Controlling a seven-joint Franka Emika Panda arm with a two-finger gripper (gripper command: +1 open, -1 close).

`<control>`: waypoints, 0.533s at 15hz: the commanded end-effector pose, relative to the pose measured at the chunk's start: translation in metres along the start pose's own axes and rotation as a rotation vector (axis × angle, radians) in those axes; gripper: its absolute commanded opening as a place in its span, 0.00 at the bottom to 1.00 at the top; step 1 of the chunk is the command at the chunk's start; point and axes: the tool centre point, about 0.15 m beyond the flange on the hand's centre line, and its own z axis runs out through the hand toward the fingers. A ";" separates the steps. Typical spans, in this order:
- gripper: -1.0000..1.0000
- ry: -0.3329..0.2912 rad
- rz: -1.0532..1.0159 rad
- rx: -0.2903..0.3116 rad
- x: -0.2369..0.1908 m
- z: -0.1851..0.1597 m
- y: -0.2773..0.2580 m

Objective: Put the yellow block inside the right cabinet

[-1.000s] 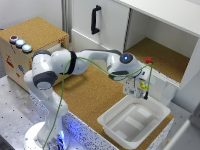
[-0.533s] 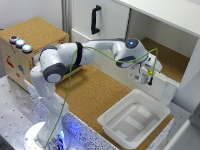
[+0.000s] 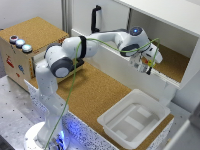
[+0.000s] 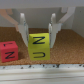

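Yellow block [image 4: 39, 46] between gripper [image 4: 38, 36] fingers, jaws part open, not gripping it, on right cabinet [image 3: 172, 62] cork floor; red cube [image 4: 8, 51] beside it.

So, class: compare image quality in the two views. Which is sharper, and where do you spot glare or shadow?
Exterior view: soft and blurred throughout, with bright blue glare at the arm's base. Wrist view: also slightly blurry, but the black markings on the yellow block between the tool fingers and on the red cube read clearly; both cast soft shadows on the cork floor.
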 end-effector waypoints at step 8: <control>0.00 0.026 -0.050 0.135 0.055 0.064 0.023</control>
